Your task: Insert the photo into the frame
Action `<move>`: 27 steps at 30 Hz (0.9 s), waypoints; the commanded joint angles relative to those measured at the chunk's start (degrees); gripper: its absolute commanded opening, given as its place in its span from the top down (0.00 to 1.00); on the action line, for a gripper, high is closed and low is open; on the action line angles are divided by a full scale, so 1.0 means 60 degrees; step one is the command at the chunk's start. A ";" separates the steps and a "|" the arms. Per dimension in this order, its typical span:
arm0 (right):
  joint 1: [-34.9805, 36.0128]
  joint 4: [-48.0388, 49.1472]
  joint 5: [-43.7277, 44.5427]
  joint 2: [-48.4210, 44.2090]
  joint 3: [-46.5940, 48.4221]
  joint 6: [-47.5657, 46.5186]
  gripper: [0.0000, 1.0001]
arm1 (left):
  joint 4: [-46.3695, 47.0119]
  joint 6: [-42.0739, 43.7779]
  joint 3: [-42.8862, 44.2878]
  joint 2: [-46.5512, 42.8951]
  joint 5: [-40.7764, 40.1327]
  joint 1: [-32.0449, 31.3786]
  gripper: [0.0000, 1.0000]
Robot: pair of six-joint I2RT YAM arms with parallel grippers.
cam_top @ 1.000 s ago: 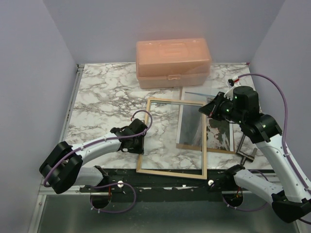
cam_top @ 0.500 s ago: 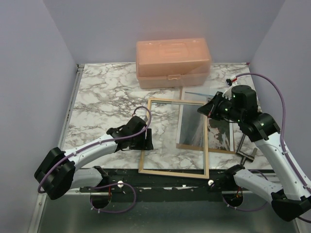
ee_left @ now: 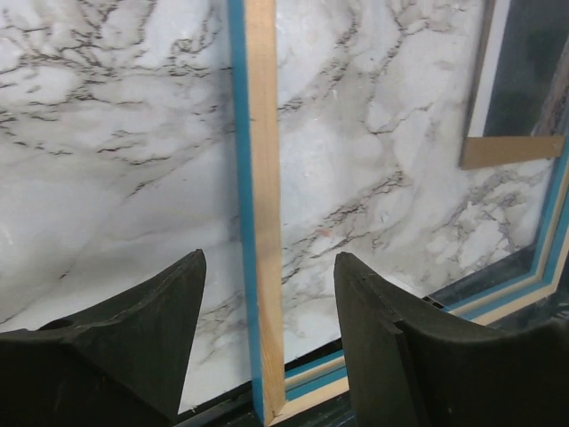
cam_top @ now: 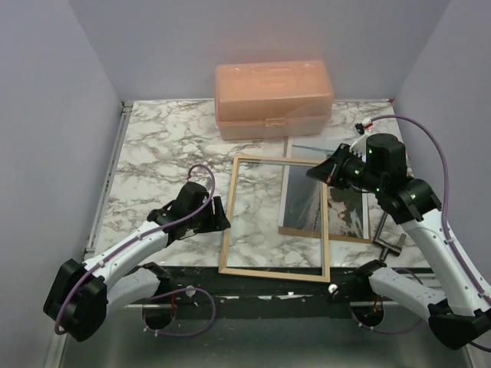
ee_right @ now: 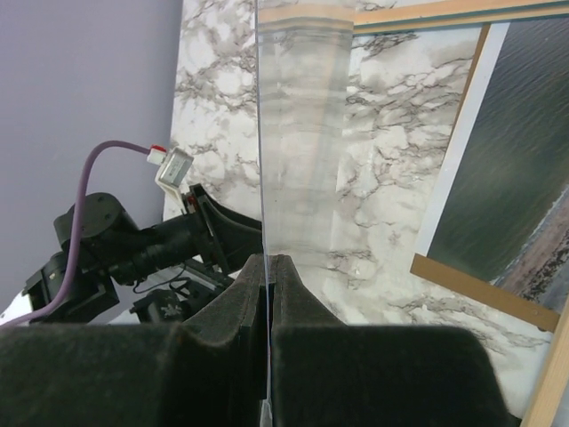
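Note:
The frame (cam_top: 230,215) lies flat mid-table with its light wood side up and a blue outer edge. My left gripper (cam_top: 218,218) is open at the frame's left rail, which runs between its fingers in the left wrist view (ee_left: 262,178). My right gripper (cam_top: 314,173) is shut on the clear pane (cam_top: 301,201) and holds it tilted over the frame's right part. The pane shows edge-on in the right wrist view (ee_right: 293,133). The photo (cam_top: 349,207) lies dark side up on the brown backing board (cam_top: 345,238), to the right, partly under the frame's rim.
An orange plastic box (cam_top: 274,98) stands at the back centre. A metal clamp (cam_top: 390,244) sits at the table's right edge. The table's dark near edge (cam_top: 268,285) runs just below the frame. Grey walls close in left and right.
My left gripper has risen a little and is still at the frame's left rail. My right gripper has moved slightly left with the pane.

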 commanded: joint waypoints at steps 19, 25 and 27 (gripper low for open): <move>-0.0013 0.2186 -0.1901 -0.0154 -0.1916 0.1493 0.99 | 0.0110 0.0997 -0.0188 0.0957 -0.0073 0.0447 0.53; -0.0013 0.2523 -0.2238 -0.0311 -0.2407 0.1802 0.99 | 0.0092 0.1035 -0.0166 0.1097 -0.0071 0.0440 0.54; -0.0014 0.2558 -0.2291 -0.0341 -0.2527 0.1861 0.99 | 0.0087 0.1049 -0.0151 0.1150 -0.0077 0.0441 0.55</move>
